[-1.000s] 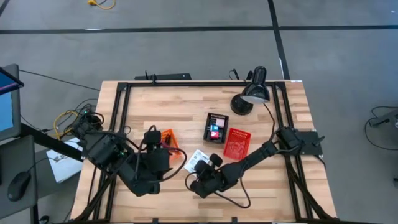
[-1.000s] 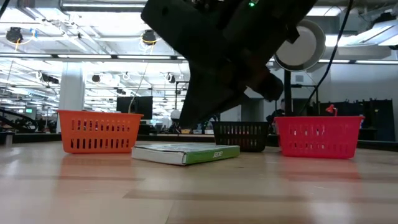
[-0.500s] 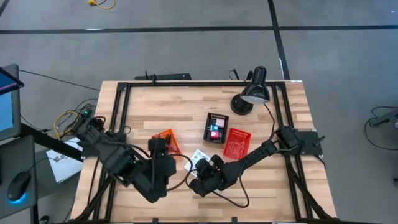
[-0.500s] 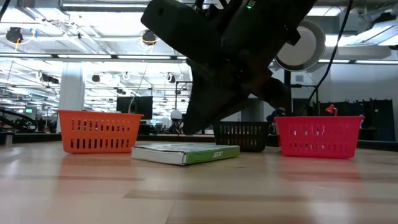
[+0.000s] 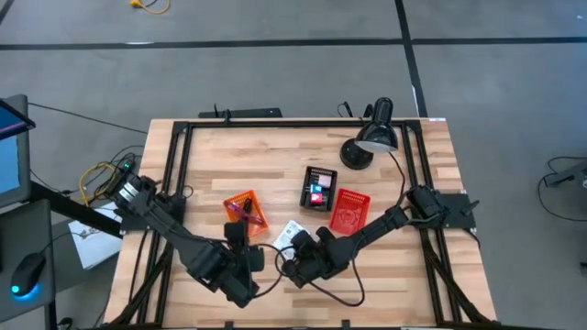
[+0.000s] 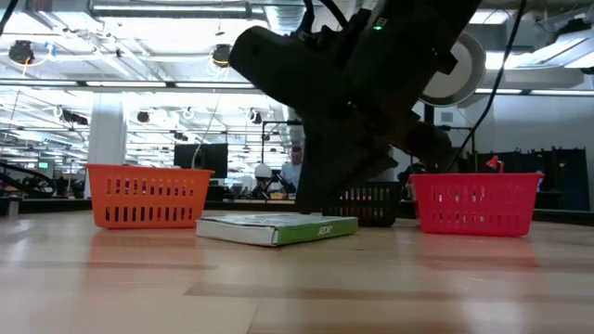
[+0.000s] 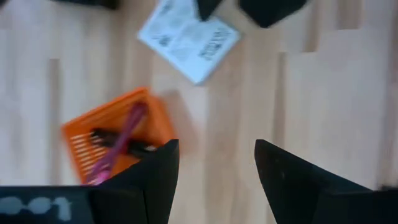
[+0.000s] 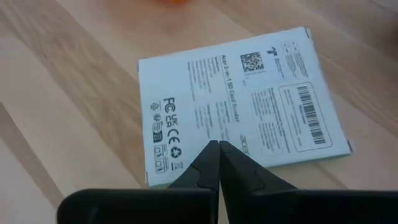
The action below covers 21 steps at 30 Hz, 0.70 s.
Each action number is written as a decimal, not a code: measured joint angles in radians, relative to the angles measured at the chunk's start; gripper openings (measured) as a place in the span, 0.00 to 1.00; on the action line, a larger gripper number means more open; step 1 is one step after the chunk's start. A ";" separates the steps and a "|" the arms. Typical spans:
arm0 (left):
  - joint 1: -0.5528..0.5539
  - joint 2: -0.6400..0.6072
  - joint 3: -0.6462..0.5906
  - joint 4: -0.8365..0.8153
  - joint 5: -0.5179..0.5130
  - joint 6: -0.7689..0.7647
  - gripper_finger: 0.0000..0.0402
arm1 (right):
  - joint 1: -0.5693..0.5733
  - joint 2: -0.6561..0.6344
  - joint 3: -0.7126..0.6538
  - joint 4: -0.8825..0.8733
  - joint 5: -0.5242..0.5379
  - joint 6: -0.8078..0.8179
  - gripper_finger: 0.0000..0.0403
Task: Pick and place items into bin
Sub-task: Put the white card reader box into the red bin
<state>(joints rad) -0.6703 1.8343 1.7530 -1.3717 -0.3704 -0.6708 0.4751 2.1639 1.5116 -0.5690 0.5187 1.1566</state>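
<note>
A white card-like packet (image 5: 292, 231) lies flat on the wooden table. My right gripper (image 8: 217, 146) is shut, its tips over the printed face of the packet (image 8: 236, 99). My left gripper (image 7: 216, 155) hangs open above bare wood, with nothing between its fingers. It is just on the near side of the orange bin (image 7: 118, 149). A purple pen-like tool (image 7: 121, 146) and a black marker (image 7: 112, 138) lie in that bin. In the black bin (image 5: 318, 188) sit small coloured cubes. My right gripper's shut fingertips (image 8: 210, 155) slant down onto the packet's printed face near its near edge (image 8: 186, 171). I cannot tell whether they touch it. The packet lies flat on the table.
A red bin (image 5: 348, 209) stands to the right of the black bin. A black desk lamp (image 5: 367, 142) stands at the far right. A black frame runs around the table's edges. Bare wood lies along the near edge and at the far left.
My left gripper has come down toward the table, moving toward its near edge and a little to the right, and has tipped more steeply downward; it stays open. My right gripper has rolled slightly in place over the packet, which has not moved.
</note>
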 joint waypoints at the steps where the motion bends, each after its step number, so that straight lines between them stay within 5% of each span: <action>1: -0.004 0.000 -0.022 0.035 0.008 0.001 0.50 | 0.000 0.000 0.000 -0.001 -0.006 0.006 0.00; 9: -0.064 0.000 -0.187 0.284 0.082 0.123 0.50 | 0.009 0.043 0.002 0.035 0.013 -0.009 0.00; 21: -0.160 0.000 -0.360 0.559 -0.094 -0.057 0.50 | 0.009 0.084 0.000 0.295 0.017 -0.028 0.00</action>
<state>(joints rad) -0.8304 1.8347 1.3932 -0.8126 -0.4639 -0.7274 0.4843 2.2478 1.5113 -0.2739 0.5361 1.1288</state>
